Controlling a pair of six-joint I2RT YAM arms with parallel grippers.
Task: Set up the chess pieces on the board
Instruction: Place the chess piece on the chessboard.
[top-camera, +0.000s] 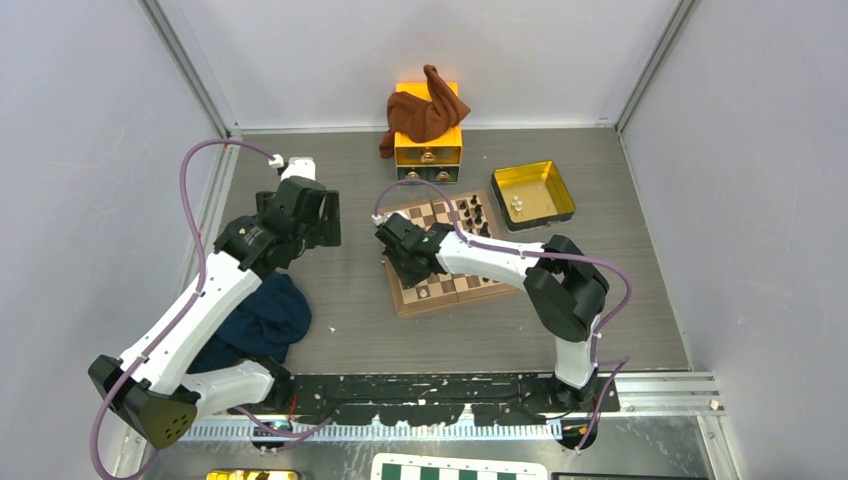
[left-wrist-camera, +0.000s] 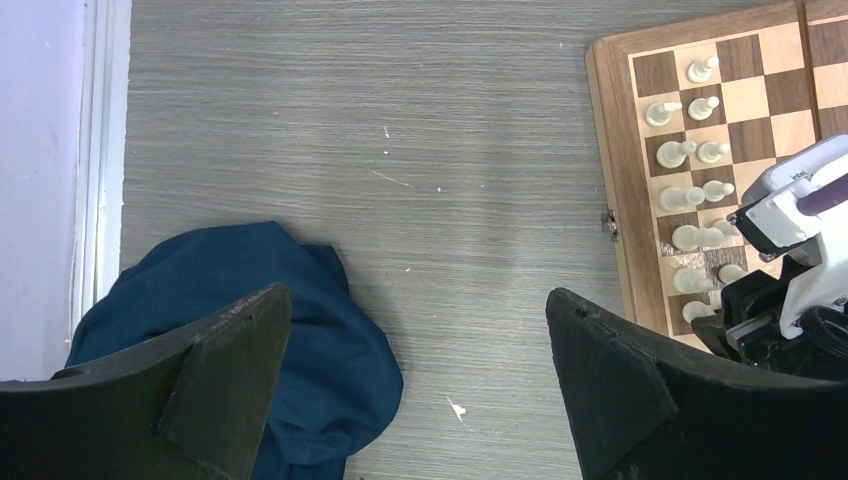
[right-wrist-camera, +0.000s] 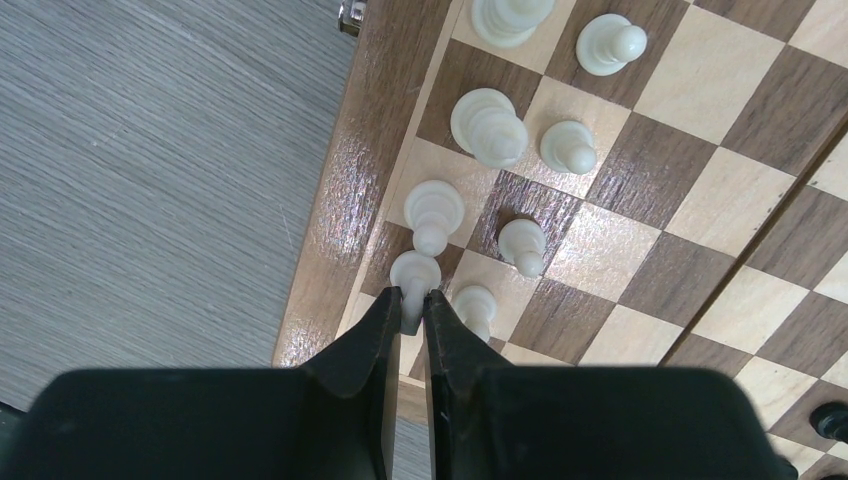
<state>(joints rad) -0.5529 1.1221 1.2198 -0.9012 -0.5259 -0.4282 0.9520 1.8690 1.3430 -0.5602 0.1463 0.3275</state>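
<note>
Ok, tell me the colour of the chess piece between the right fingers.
Cream-white: the chess piece shows best in the right wrist view, pinched by the right fingers.

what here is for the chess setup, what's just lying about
For the job: board, white pieces, dark pieces, gold tray holding pale pieces, right gripper pinching a white piece.
Lying about: blue cloth, brown cloth, yellow drawer box, green checkered board.

**Items Other Than the Set**

Grey wood-grain table (top-camera: 350, 330). One dark blue cloth (top-camera: 262, 318), crumpled, on the left side. One small yellow drawer chest (top-camera: 428, 152) at the far edge, with one brown cloth (top-camera: 425, 115) draped over its top. One yellow tray (top-camera: 548, 188), far right. One green-and-white checkered board (top-camera: 460, 470), cut off at the near edge.
</note>
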